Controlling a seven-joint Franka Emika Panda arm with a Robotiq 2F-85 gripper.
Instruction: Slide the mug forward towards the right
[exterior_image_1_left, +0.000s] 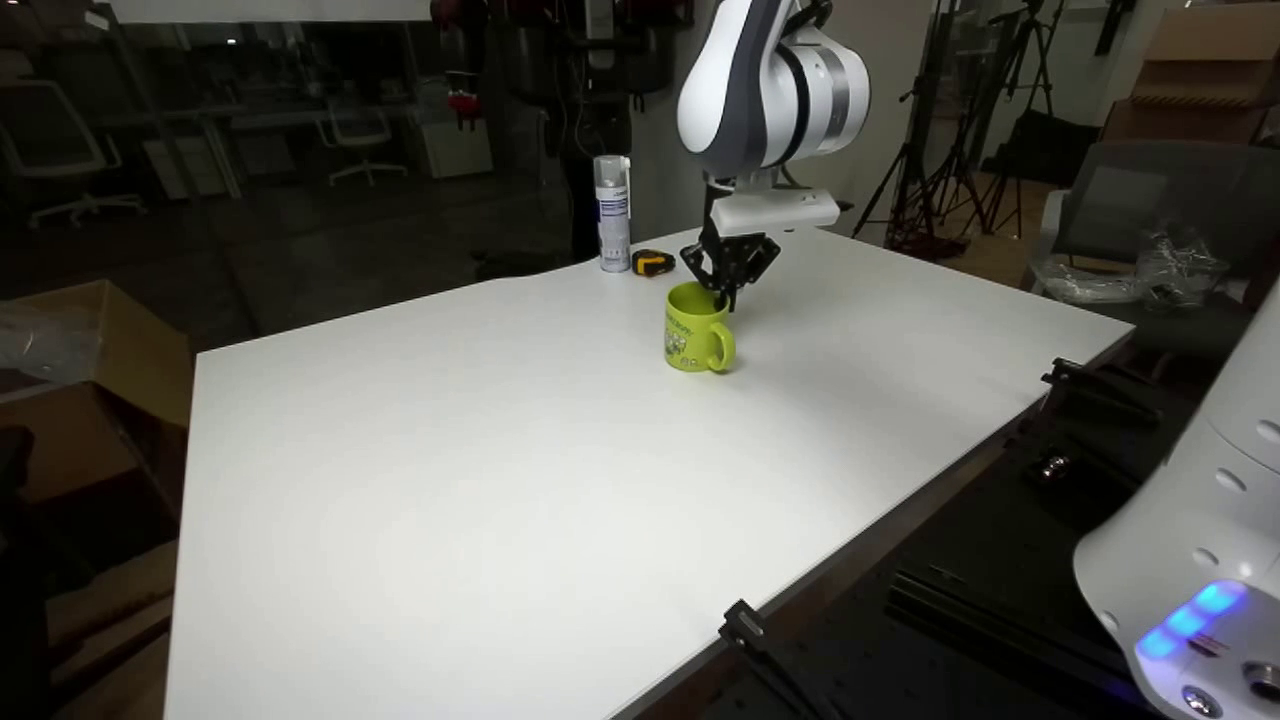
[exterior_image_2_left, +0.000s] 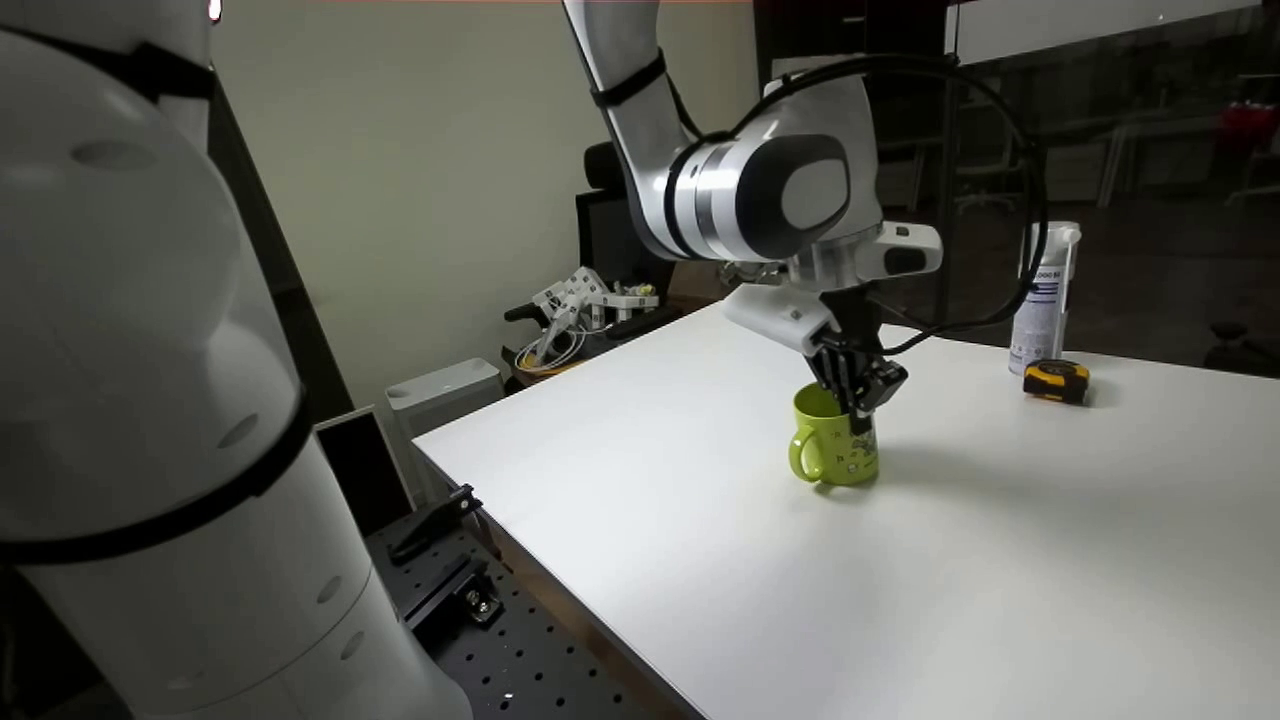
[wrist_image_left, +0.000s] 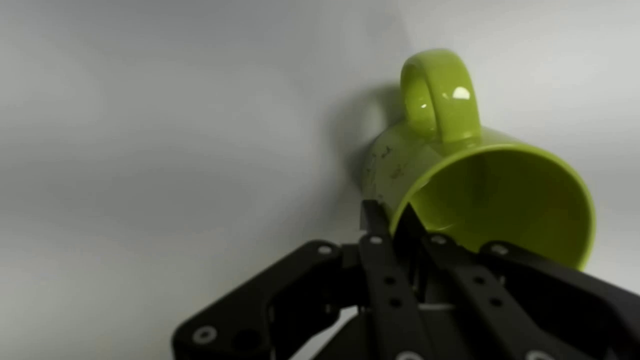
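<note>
The lime-green mug (exterior_image_1_left: 688, 335) stands upright on the white table in both exterior views; it also shows in an exterior view (exterior_image_2_left: 835, 458) with its handle toward the robot base. In the wrist view the mug (wrist_image_left: 492, 195) has its handle at the top and its open mouth toward the camera. My gripper (wrist_image_left: 391, 215) has one black finger outside the mug's wall and one inside, closed on the rim between them. In the exterior views the gripper (exterior_image_1_left: 727, 298) (exterior_image_2_left: 855, 412) comes down from above at the mug's rim. The lower part of the inner finger is hidden in the mug.
A slim pale spray bottle (exterior_image_1_left: 613, 215) with a blue band and a yellow-black tape measure (exterior_image_1_left: 653, 263) stand near the table's far edge; both also show in an exterior view, the bottle (exterior_image_2_left: 1040, 300) and the tape measure (exterior_image_2_left: 1056, 380). Black clamps (exterior_image_1_left: 745, 625) grip the table's near edge.
</note>
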